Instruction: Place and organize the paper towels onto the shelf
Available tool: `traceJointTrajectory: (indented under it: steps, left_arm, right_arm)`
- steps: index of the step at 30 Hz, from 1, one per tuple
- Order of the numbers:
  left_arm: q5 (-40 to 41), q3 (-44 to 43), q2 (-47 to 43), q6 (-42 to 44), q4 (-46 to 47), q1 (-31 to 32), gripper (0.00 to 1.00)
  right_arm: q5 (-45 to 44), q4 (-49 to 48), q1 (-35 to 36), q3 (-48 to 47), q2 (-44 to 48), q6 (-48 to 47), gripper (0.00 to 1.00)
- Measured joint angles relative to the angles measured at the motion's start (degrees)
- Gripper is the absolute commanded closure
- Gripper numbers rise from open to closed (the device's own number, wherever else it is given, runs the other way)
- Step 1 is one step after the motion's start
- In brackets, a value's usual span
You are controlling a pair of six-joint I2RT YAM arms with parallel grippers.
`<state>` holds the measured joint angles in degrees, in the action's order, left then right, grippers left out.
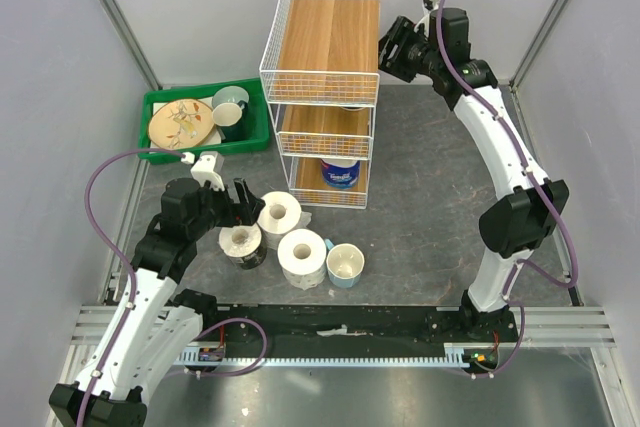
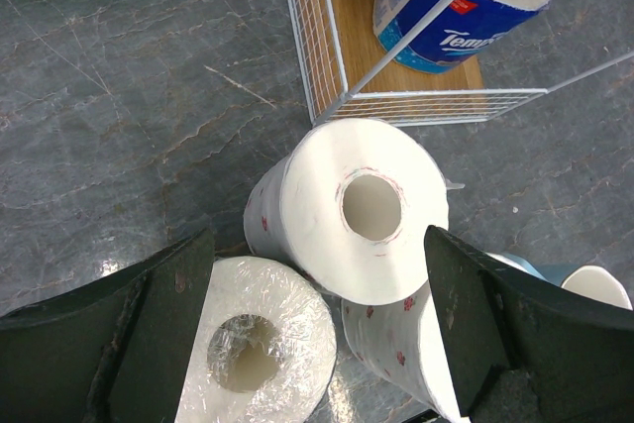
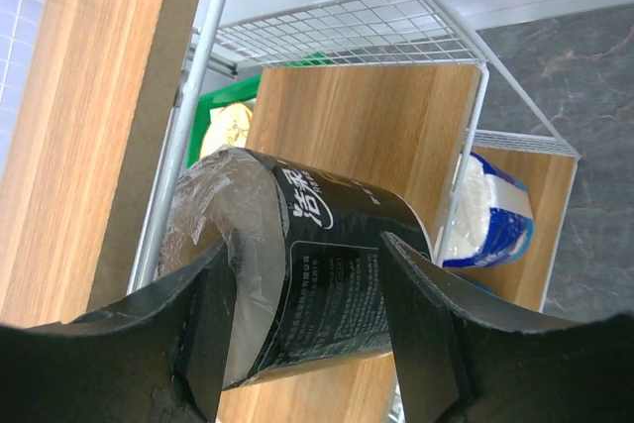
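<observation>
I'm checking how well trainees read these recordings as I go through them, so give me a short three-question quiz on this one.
1. True or false: the blue-wrapped roll sits on the top tier of the shelf.
2. The left claw is: A) open, by the rolls standing on the table; B) shut on a cup; C) inside the rack.
3. Fill in: the roll between the right claw's jaws has a ____ wrapper.

Key: 1. False, it is on the bottom tier. 2. A. 3. Black.
</observation>
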<state>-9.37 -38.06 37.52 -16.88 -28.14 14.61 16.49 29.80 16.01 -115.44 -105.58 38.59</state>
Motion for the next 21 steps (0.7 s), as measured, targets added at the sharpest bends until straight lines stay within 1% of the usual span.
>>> traceJointTrajectory:
  steps: [21]
  left_arm:
    - [0.0,0.0,-0.02,0.0,0.0,0.0,0.06]
  right_arm:
    - [4.63,-15.74,-0.22,11.21,1.64,11.76,0.34]
